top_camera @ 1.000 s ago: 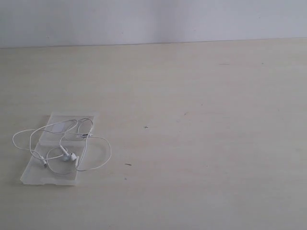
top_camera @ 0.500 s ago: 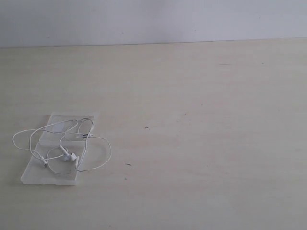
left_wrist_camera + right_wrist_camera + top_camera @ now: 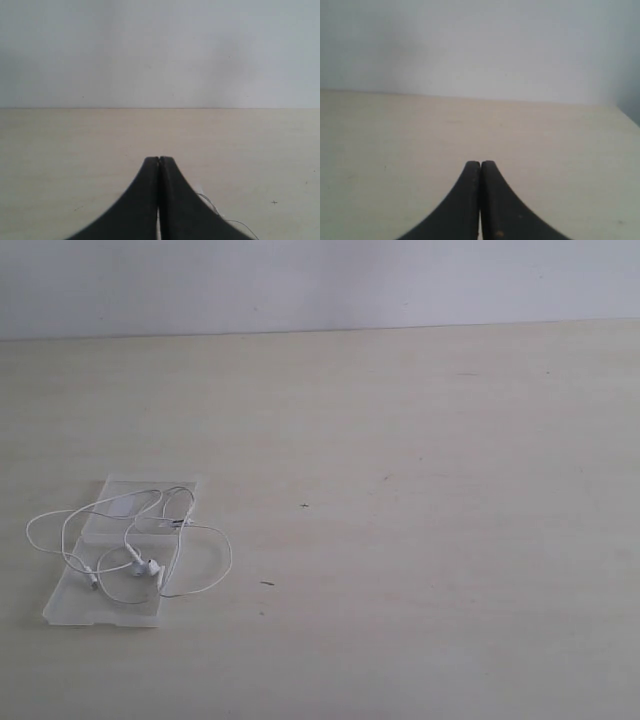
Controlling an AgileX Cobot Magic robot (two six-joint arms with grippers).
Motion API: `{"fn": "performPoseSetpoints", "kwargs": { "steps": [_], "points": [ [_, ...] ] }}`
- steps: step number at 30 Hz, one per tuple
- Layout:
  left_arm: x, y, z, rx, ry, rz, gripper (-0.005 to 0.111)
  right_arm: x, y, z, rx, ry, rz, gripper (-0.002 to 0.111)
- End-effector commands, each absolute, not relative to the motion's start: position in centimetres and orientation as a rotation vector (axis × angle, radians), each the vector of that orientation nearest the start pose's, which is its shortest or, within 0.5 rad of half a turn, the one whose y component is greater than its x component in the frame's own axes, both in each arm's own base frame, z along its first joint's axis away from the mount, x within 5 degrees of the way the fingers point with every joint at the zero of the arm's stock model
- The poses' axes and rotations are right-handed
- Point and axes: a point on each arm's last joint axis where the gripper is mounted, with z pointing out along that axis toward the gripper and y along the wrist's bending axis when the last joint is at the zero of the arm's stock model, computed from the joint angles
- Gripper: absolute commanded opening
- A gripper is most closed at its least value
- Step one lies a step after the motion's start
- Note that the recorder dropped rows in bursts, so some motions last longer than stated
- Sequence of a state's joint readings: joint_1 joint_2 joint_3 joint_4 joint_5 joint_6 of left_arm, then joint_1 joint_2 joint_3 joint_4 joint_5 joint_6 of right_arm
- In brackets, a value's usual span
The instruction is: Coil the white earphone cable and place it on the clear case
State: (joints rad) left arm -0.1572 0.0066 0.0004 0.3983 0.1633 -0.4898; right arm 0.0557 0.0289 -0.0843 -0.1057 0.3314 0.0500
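The clear case (image 3: 100,608) lies flat on the pale table (image 3: 420,540), low on the left side of the exterior view, its two halves spread open end to end. The white earphone cable (image 3: 148,567) rests on top of it in loose, untidy loops (more a sprawl than a coil). The two earbuds sit close together near the middle of the case. One loop spills over the case's left edge onto the table and another bulges out past its right edge. The rest of the wire crosses back and forth over the far half.

Neither arm shows in the exterior view. The left wrist view shows the left gripper (image 3: 159,160) with its two black fingers pressed together and nothing between them, pointing across bare table towards the wall (image 3: 320,285). The right gripper (image 3: 480,163) is the same in the right wrist view: fingers closed tight, holding nothing, above bare table.
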Motion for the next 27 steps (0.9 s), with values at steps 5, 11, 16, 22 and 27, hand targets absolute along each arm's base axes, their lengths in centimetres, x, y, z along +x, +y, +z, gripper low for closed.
{"fn": "performPoseSetpoints", "kwargs": {
  "steps": [5,11,16,22,27],
  "points": [
    [5.63,-0.33,19.95,0.003,1.636,-0.146,0.0,5.37,-0.03,18.31,-0.061,1.816,-0.023,0.0],
    [5.63,-0.33,19.95,0.003,1.636,-0.146,0.0,5.38,-0.06,18.31,-0.066,1.816,-0.032,0.0],
    [5.63,-0.33,19.95,0.006,1.636,-0.143,0.0,5.4,-0.05,18.4,-0.067,1.805,-0.031,0.0],
    [5.63,-0.33,19.95,0.006,1.636,-0.143,0.0,5.4,-0.05,18.4,-0.068,1.805,-0.032,0.0],
    [5.63,-0.33,19.95,0.009,1.636,-0.14,0.0,5.4,-0.05,18.4,-0.068,1.805,-0.032,0.0]
  ]
}}
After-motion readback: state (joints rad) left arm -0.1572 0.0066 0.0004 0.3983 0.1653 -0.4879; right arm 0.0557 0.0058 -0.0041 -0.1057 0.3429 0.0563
